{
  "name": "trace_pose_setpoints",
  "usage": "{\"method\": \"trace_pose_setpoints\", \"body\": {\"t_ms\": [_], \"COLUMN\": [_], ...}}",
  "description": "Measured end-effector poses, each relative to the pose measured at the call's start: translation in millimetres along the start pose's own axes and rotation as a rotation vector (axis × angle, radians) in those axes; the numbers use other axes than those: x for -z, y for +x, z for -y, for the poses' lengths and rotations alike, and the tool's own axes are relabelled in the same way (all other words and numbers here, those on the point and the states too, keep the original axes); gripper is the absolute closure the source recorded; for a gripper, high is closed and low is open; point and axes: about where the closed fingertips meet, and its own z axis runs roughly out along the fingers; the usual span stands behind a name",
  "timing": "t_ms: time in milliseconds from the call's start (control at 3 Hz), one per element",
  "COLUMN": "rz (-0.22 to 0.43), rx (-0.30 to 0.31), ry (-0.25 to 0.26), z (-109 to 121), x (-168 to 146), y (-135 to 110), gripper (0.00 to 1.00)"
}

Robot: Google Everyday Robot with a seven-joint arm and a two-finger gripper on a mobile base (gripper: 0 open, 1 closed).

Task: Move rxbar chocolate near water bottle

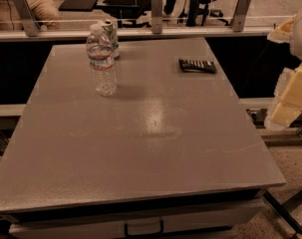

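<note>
Lying flat on the far right part of the worktop [155, 148], the rxbar chocolate [197, 65] sits well apart from the water bottle [101, 59]. The bottle stands upright at the far left with a green-white can [111, 35] just behind it. I judge the thin wrapper to be the main risk: if I come down too shallow, I could skid it towards the far edge rather than lift it. Carrying it across, a low or wide sweep could topple the tall, light bottle or shove it into the can. My gripper [290, 96] hangs beyond the worktop's right side, apart from the bar. It is fully open. My arm [294, 31] shows only as pale blocks there.
</note>
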Motion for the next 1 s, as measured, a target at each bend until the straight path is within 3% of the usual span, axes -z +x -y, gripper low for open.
{"method": "trace_pose_setpoints", "body": {"t_ms": [333,1000], "rz": [0.000,0.066], "rx": [0.000,-0.028], "ry": [0.000,-0.012], "z": [0.1,55.4], "x": [0.0,-46.6], "y": [0.0,2.7], "gripper": [0.00,0.00]}}
